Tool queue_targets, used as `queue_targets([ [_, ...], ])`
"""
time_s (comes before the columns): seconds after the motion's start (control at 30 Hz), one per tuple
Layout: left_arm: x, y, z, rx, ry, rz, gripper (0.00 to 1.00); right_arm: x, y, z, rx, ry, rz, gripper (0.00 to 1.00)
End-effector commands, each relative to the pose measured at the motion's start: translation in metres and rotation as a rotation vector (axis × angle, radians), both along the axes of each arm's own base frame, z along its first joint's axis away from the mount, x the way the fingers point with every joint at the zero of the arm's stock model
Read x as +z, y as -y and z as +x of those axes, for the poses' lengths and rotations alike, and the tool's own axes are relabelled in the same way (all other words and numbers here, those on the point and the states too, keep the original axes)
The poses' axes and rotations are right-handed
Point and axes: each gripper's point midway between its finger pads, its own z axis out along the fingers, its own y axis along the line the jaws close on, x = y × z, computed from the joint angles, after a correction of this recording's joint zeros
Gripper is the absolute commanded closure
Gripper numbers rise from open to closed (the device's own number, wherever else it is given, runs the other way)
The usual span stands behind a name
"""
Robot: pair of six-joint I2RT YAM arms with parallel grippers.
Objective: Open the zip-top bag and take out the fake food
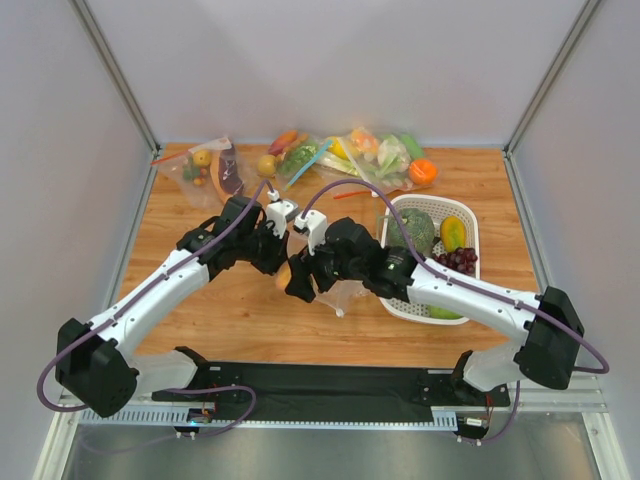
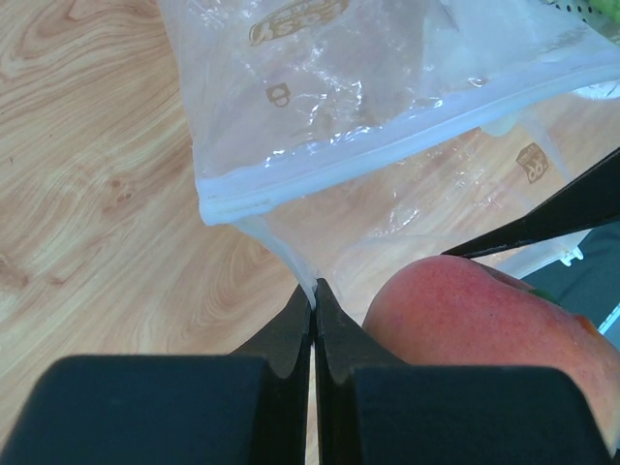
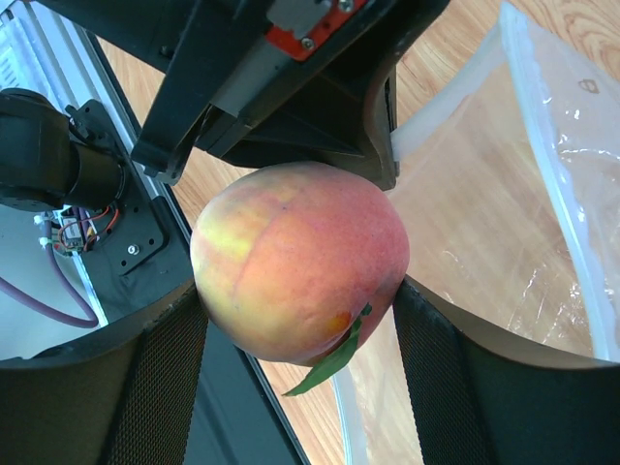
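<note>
The clear zip-top bag (image 2: 387, 116) hangs open between my two grippers over the middle of the table; it also shows in the top view (image 1: 342, 290) and the right wrist view (image 3: 504, 194). My left gripper (image 2: 313, 291) is shut on the bag's edge near its zip strip. My right gripper (image 3: 300, 320) is shut on the orange-red peach (image 3: 300, 257), held just outside the bag's mouth, close beside the left gripper (image 1: 270, 248). The peach also shows in the left wrist view (image 2: 484, 320). The grey-green bumpy ball (image 1: 415, 230) and the yellow fruit (image 1: 452, 232) lie in the white basket (image 1: 472, 215).
Dark purple grapes (image 1: 458, 260) lie in the basket to the right of the grippers. Several other bags with fake food (image 1: 340, 155) are piled along the back edge, with one more bag (image 1: 210, 170) at the back left and an orange piece (image 1: 423, 171).
</note>
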Motion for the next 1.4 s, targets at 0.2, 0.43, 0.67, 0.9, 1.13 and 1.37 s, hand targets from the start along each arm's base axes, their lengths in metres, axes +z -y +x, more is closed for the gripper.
queue_targets([
  [0.2, 0.02, 0.013, 0.002, -0.036, 0.04, -0.06, 1.0, 0.082, -0.003, -0.014, 0.052, 0.099, 0.206, 0.54],
  [0.43, 0.016, 0.01, 0.003, -0.02, 0.035, -0.043, 1.0, 0.098, 0.02, -0.014, -0.02, 0.132, 0.223, 0.54],
  [0.67, 0.012, 0.004, 0.009, 0.013, 0.046, -0.003, 1.0, 0.079, 0.085, 0.03, -0.28, 0.171, 0.083, 0.53],
  [0.9, 0.008, -0.002, 0.012, 0.037, 0.047, 0.034, 1.0, 0.051, 0.197, 0.065, -0.634, 0.105, 0.002, 0.53],
  [1.13, -0.001, -0.011, 0.018, 0.07, 0.05, 0.092, 1.0, 0.023, 0.296, 0.079, -0.927, 0.04, -0.101, 0.53],
  [1.37, -0.007, -0.014, 0.02, 0.078, 0.037, 0.118, 1.0, -0.012, 0.317, 0.068, -0.994, -0.053, -0.18, 0.53],
])
